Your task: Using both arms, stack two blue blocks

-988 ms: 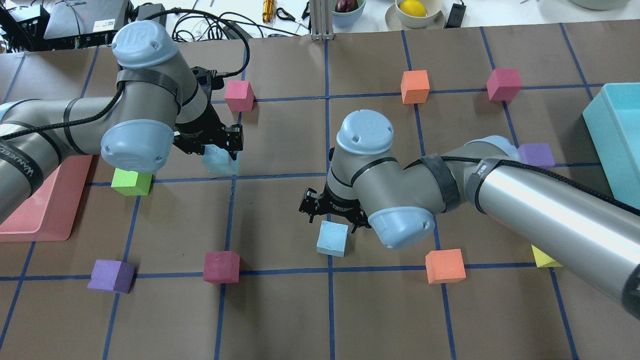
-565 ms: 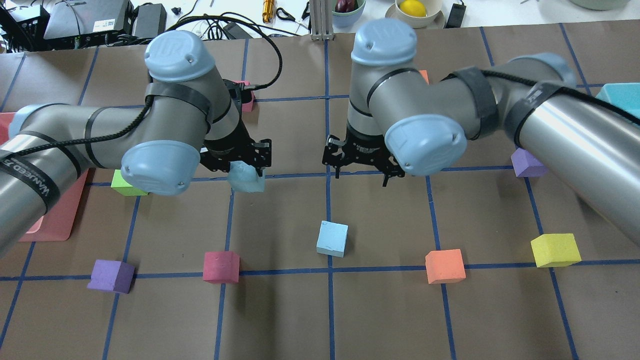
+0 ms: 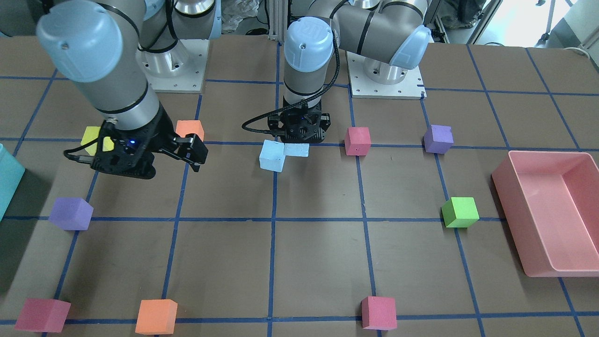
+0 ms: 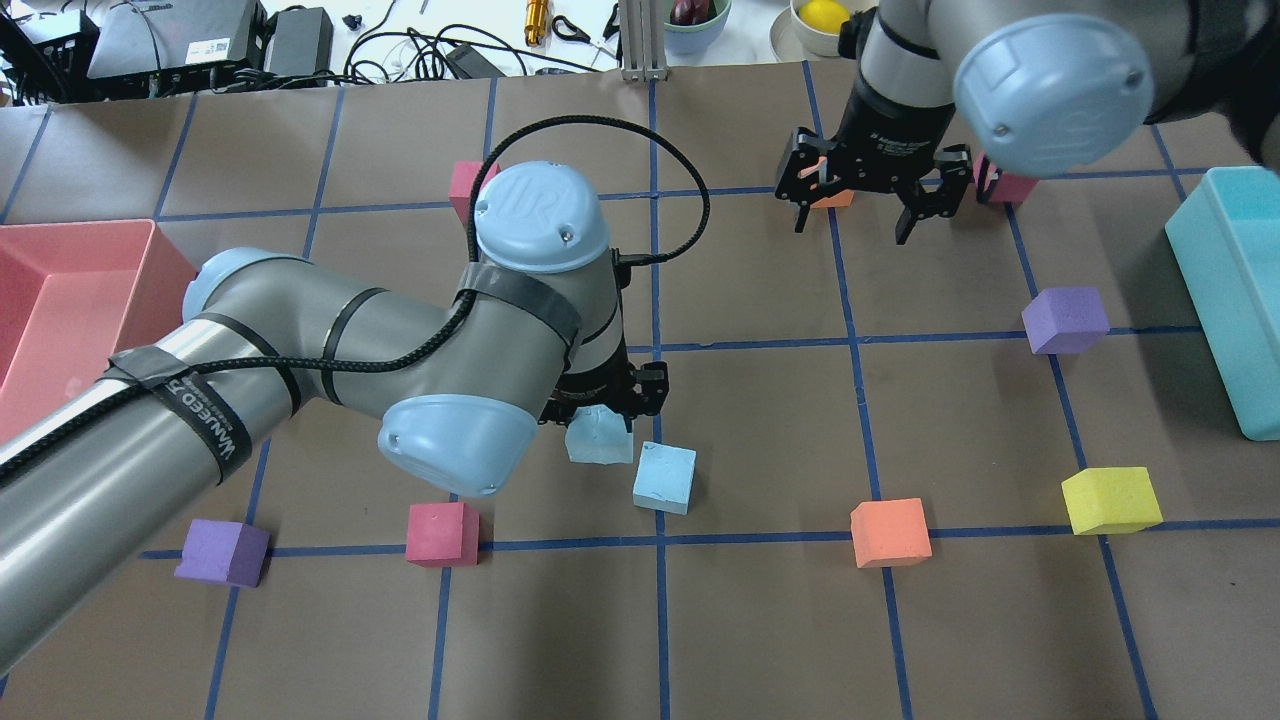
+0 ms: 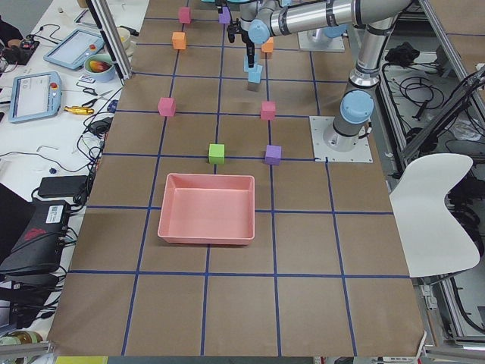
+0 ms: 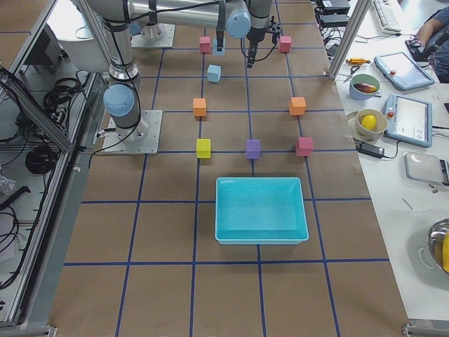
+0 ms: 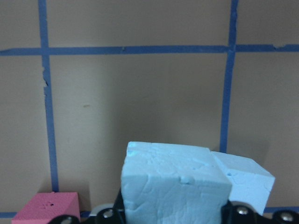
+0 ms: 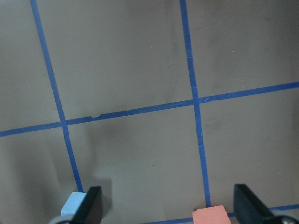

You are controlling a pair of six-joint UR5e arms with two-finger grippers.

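We log: left gripper (image 4: 601, 428) clamps one blue block (image 4: 598, 445), mid-frame; second block (image 4: 664, 477) just lower-right; right gripper (image 4: 850, 230) spread, upper right

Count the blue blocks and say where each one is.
2. The held blue block is clamped in the left gripper near the table's middle; the free blue block sits on the table beside it. No view shows more.

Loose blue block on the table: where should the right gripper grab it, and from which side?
Best to come straight down on the loose block and pinch its near and far faces, wrist turned to its slight skew. It sits flat, top bare; the left gripper holds the other block close by its left side.
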